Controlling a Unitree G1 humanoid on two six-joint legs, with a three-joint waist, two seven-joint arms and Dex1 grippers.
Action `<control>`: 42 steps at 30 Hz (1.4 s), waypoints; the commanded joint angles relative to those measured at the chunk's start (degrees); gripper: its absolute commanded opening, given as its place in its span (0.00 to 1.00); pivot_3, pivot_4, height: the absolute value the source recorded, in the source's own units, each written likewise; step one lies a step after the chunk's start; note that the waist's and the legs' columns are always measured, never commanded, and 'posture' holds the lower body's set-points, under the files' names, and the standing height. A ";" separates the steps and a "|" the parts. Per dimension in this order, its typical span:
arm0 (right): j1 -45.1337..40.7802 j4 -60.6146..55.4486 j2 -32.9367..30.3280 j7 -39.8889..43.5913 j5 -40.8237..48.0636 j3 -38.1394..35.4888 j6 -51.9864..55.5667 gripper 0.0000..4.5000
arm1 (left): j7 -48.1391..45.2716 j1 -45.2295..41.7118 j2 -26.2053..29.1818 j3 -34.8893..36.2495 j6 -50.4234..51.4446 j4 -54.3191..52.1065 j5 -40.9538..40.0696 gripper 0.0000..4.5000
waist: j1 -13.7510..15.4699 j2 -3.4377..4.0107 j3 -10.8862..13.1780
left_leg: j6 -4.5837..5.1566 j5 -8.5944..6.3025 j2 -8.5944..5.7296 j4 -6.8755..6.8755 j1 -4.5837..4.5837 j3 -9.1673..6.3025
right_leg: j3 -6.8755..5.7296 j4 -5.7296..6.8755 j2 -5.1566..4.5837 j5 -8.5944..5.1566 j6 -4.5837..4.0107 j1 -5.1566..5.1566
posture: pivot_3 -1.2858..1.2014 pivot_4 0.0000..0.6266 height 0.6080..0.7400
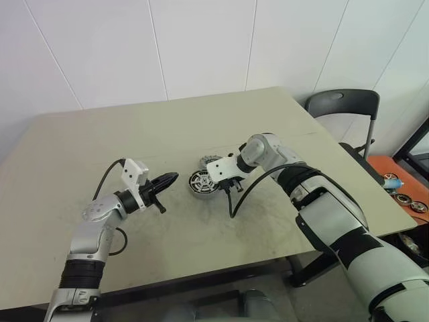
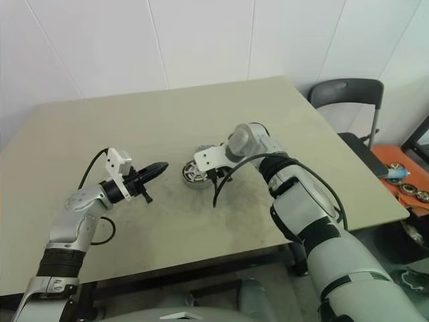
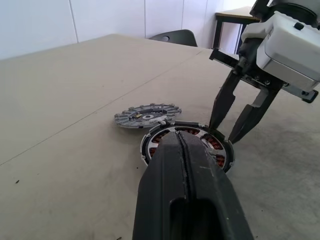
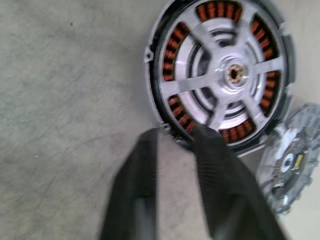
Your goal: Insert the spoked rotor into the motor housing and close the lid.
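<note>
The motor housing (image 4: 175, 47) lies flat near the middle of the table (image 1: 100, 141), its copper windings showing. The spoked rotor (image 4: 200, 85) sits inside it, silver spokes crossing over the windings. My right gripper (image 4: 175, 140) points steeply down at the housing's right edge, one finger outside the rim and one inside, closed narrowly on it. Just behind the housing the grey ribbed lid (image 3: 146, 116) lies flat, touching or nearly touching it. My left gripper (image 1: 171, 178) is shut and empty, held level a short way to the left of the housing and pointing at it.
A black cable (image 1: 234, 201) hangs from my right wrist down to the table beside the housing. A dark chair (image 1: 342, 107) stands past the table's far right corner. On an orange surface (image 1: 392, 171) at the right are several small round parts.
</note>
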 commanded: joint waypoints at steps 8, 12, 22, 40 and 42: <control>0.79 -1.99 0.05 -0.63 0.29 -1.10 -0.23 0.02 | 0.12 -0.45 0.60 0.23 -0.60 -2.09 0.07 0.00 | -0.79 0.01 -0.01 | 0.01 0.00 0.00 0.01 0.00 -0.04 | -0.01 0.03 0.00 0.02 -0.03 0.00 | 0.52 0.00 1.00; 0.91 -2.37 -0.14 0.22 0.50 -1.28 0.12 0.02 | 0.06 -0.49 0.48 0.06 -0.62 -2.05 0.10 0.00 | -0.76 0.01 -0.01 | 0.01 0.00 0.00 0.01 0.00 -0.05 | -0.01 0.02 0.00 0.02 -0.03 0.01 | 0.52 0.00 1.00; 3.68 -11.32 -0.58 10.26 6.25 -4.00 7.00 0.02 | 0.08 0.13 0.23 -0.38 -0.81 -2.36 0.23 0.00 | -0.81 0.01 -0.01 | -0.01 0.01 0.00 0.01 -0.01 -0.04 | -0.01 0.00 0.00 0.02 -0.03 0.00 | 0.52 0.00 1.00; 16.73 -42.23 -4.67 21.75 10.99 -1.26 37.01 0.02 | 0.23 1.36 0.28 -1.79 -2.24 -2.23 1.89 0.00 | -0.53 -0.01 -0.04 | 0.13 -0.07 0.00 0.02 -0.02 -0.02 | -0.02 -0.01 -0.03 0.02 -0.02 0.01 | 0.52 0.00 1.00; 16.81 -43.17 -4.75 21.38 11.18 -0.88 38.09 0.02 | 0.29 1.48 0.27 -1.80 -2.17 -2.48 1.92 0.00 | -0.65 -0.01 -0.04 | 0.14 -0.08 0.00 0.02 -0.02 -0.02 | -0.02 -0.01 -0.03 0.02 -0.02 0.01 | 0.52 0.00 1.00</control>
